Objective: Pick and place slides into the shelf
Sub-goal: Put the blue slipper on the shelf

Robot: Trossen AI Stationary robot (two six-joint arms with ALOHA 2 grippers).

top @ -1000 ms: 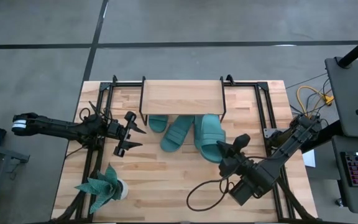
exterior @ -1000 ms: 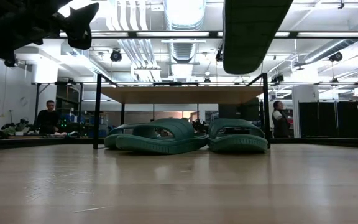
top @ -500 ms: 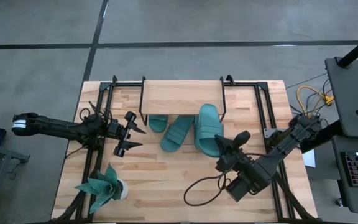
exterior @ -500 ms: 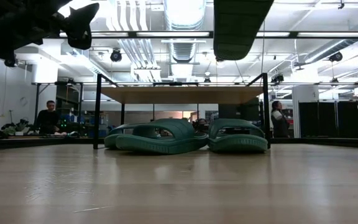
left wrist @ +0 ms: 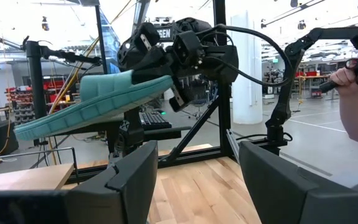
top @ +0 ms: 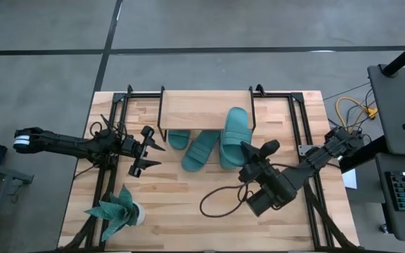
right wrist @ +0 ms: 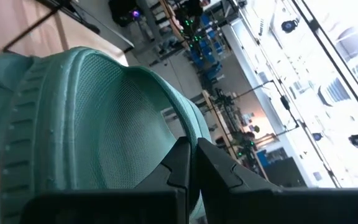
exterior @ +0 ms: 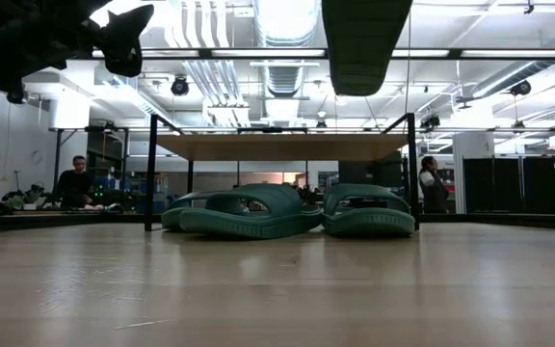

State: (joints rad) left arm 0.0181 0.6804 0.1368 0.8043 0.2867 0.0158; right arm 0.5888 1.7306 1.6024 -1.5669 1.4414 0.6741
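Slide number four (top: 234, 137) is up in the air, clamped in the right gripper (top: 248, 158) jaws, near the shelf (top: 206, 109) right end. Three slides (top: 201, 149) already sit under it on the bench (top: 188, 204). Left gripper (top: 150, 150) waits with jaws spread, left side.

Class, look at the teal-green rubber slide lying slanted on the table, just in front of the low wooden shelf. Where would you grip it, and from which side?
Probably its outer end, from above, fingers across the narrow width: the slanted teal-green rubber slide lies flat, that end out on open table, while its other end crowds the low wooden shelf and neighbouring slides.
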